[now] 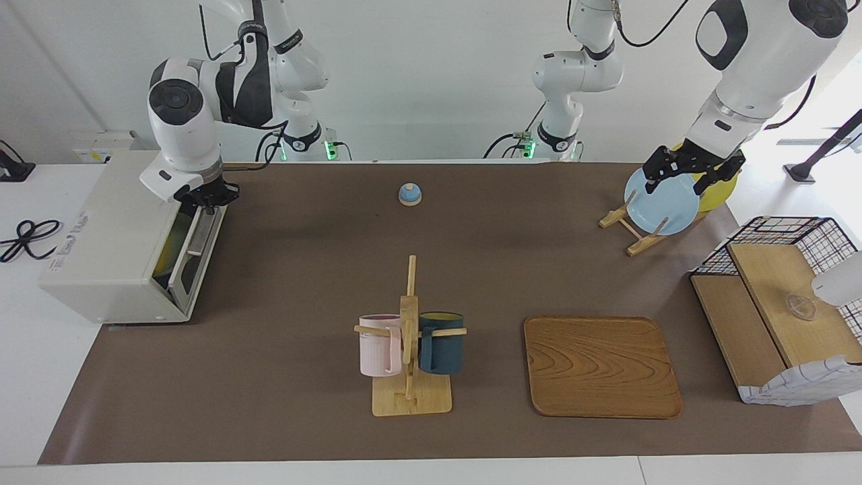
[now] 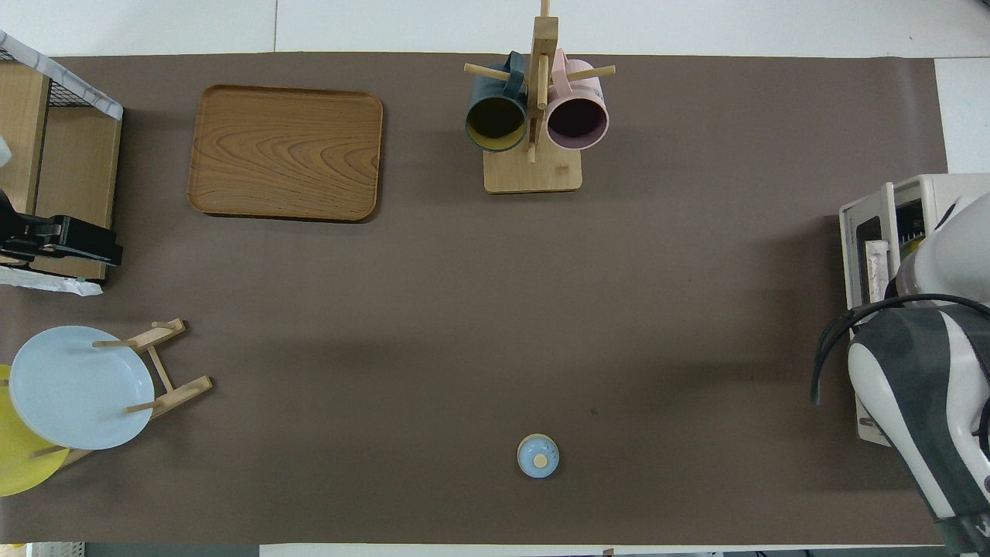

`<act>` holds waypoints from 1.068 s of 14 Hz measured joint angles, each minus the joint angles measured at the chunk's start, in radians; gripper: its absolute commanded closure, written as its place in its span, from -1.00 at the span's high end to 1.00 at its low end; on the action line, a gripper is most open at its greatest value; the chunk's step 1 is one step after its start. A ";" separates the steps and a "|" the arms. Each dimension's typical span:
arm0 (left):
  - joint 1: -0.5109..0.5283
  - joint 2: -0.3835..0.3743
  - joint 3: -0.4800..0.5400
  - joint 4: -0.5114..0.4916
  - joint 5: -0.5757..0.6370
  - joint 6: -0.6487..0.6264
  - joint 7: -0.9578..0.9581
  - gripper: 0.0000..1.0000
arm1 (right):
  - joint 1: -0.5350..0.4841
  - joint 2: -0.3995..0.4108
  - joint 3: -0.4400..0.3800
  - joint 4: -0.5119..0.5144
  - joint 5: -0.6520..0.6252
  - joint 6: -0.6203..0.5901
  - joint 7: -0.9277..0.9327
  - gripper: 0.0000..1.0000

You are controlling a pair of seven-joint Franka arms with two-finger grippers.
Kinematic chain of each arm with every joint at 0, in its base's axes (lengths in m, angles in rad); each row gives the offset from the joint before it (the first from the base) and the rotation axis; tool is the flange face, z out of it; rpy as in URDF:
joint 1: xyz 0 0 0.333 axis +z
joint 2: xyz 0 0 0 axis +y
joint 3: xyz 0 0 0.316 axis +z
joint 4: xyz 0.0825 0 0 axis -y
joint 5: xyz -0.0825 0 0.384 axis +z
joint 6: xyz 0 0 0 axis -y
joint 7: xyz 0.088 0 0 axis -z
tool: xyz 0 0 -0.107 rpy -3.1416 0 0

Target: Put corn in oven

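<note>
Oven (image 1: 111, 236) door is nearly up, just a slim gap left, and the right gripper (image 1: 205, 197) sits pressed together at the door's top edge, roughly 12 o'clock of the door frame in the facing view. Boxy cream-white body, matte, with a dark glass panel and a pale bar handle. Corn (image 1: 163, 259) is inside: only a thin sliver of yellow-green shows through the gap in the facing view, and I can't tell corn from plate there. Overhead view mostly hides that spot under the right arm's big rounded shell, though it does show the door edge-on (image 2: 870, 255).

Left gripper (image 1: 693, 170) hangs spread wide off to the side of the glossy light blue plate (image 1: 661, 202) standing in its wooden rack (image 1: 623, 225), with a round yellow plate (image 2: 19, 464) tucked beside it; overhead view shows the plates face-on but only a dark bit of that gripper at the frame edge.

Around the brown mat: a smooth wood-grain tray (image 1: 601, 367) at 5 o'clock from centre in the facing view, a wooden mug tree (image 1: 409, 337) holding a pink mug (image 1: 378, 345) and a dark teal mug (image 1: 442, 342), and a little blue domed bell (image 1: 409, 194) at 12 o'clock
</note>
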 measured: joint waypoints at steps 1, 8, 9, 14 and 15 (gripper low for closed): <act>0.000 0.000 0.000 0.000 0.000 0.000 0.000 1.00 | 0.000 -0.001 -0.001 0.001 -0.002 0.000 -0.025 -1.00; 0.000 0.000 0.000 0.000 0.000 0.000 0.000 1.00 | -0.022 -0.018 -0.027 0.015 -0.004 0.004 -0.185 -0.90; 0.000 0.000 0.000 0.000 0.000 0.000 0.000 1.00 | -0.021 -0.021 -0.025 0.020 -0.004 0.003 -0.192 -0.79; 0.000 0.000 0.000 0.000 0.000 0.000 0.000 1.00 | 0.012 -0.029 -0.008 0.121 0.038 -0.042 -0.194 0.41; 0.000 0.000 0.000 0.000 0.000 0.000 0.000 1.00 | 0.020 -0.030 -0.006 0.138 0.079 -0.046 -0.194 0.70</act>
